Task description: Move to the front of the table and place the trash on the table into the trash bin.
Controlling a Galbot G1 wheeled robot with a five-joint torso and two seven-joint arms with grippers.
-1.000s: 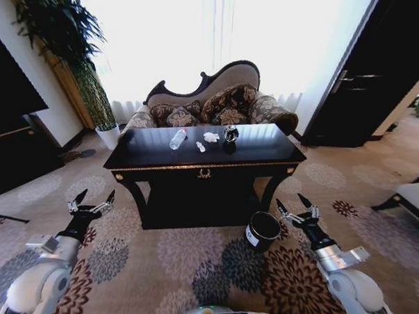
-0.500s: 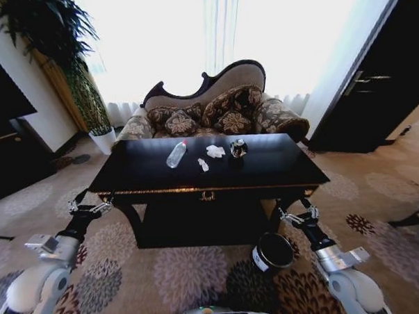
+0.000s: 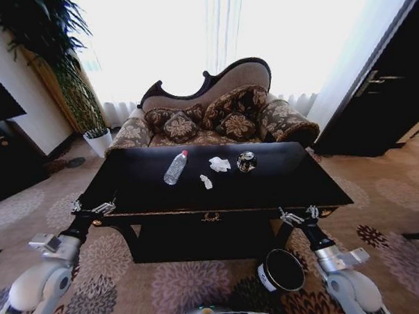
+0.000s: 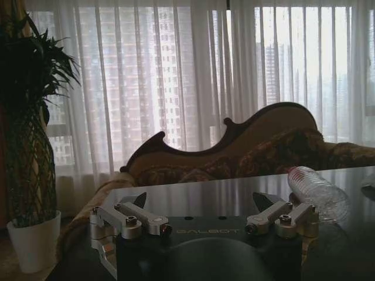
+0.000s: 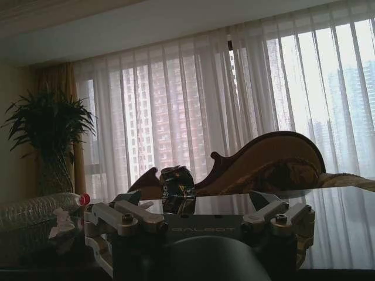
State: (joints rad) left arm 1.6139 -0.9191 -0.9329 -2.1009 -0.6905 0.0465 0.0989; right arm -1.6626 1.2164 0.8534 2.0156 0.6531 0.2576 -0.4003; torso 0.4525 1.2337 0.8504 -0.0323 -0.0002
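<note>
The left gripper (image 3: 93, 206) and right gripper (image 3: 298, 213) hover at the table's (image 3: 141, 195) front corners, fingers apart. Crumpled paper (image 3: 219, 164) and a crushed can (image 3: 246, 161) lie near the back edge, beside a bottle (image 3: 175, 168). The trash bin (image 3: 282, 270) stands on the carpet by the right front leg.

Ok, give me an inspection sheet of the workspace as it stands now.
Surface: table, glossy black, right ahead.
Job's things: paper wad, small scrap, crushed can, clear plastic bottle on top; trash bin on carpet at front right.
Clutter: nothing seen.
Grippers: left pincer and right pincer open, empty, at the front edge.
Cables: nothing seen.
Surroundings: sofa, potted plant, curtained window.
</note>
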